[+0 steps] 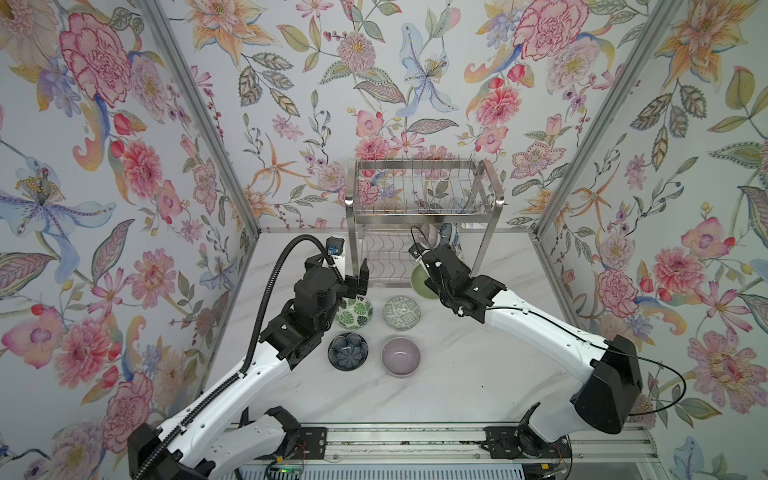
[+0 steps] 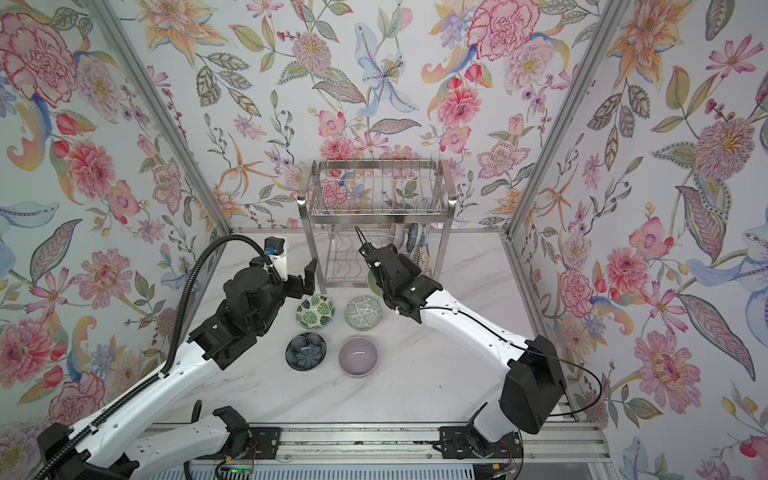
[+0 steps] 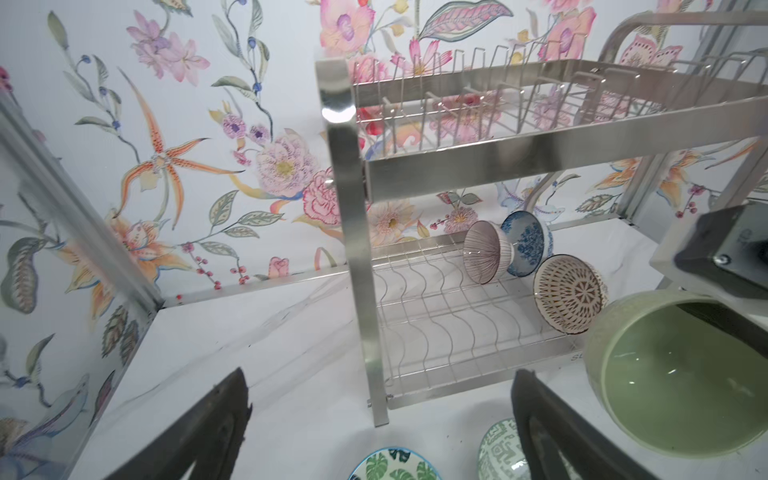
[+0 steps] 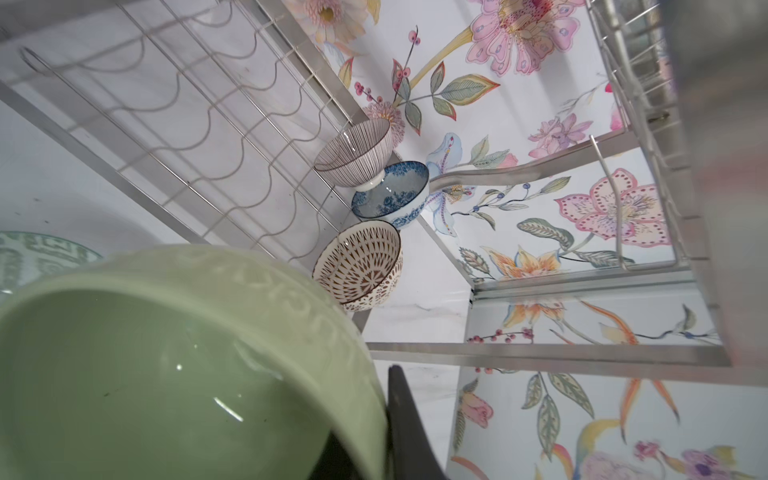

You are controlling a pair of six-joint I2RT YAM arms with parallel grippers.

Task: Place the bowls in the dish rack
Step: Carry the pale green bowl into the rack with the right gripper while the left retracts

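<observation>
Nearest on the marble table (image 1: 457,386) sit the dark flower bowl (image 1: 348,351) on the left and the lilac bowl (image 1: 401,356) on the right, both mouth up. Only the top views show them. Just beyond stand the leaf-print bowl (image 1: 354,314) and the geometric bowl (image 1: 401,312), also mouth up; the left wrist view catches only their far rims.

The left gripper (image 1: 360,281) hangs by the far edge of the leaf-print bowl, its fingers (image 3: 208,424) spread wide and grasping nothing.

Farther right, the right gripper (image 4: 376,432) is clenched on the rim of the green bowl (image 1: 418,282), with one finger outside the wall and one inside. In both top views the wrist hides this grip; the right wrist view shows it. The green bowl is tipped on edge, mouth turned mainly near. It is just in front of the right part of the lower shelf of the dish rack (image 1: 415,212).

The rack stands at the far wall, its long axis running left to right. On the right end of its lower shelf three bowls stand on edge, mouths to the left. The brown lattice bowl (image 4: 357,266) is nearest. Beyond it the ribbed bowl (image 4: 353,158) leans into the mouth of the blue floral bowl (image 4: 390,195). They are plain in both wrist views and half hidden in the top views.
</observation>
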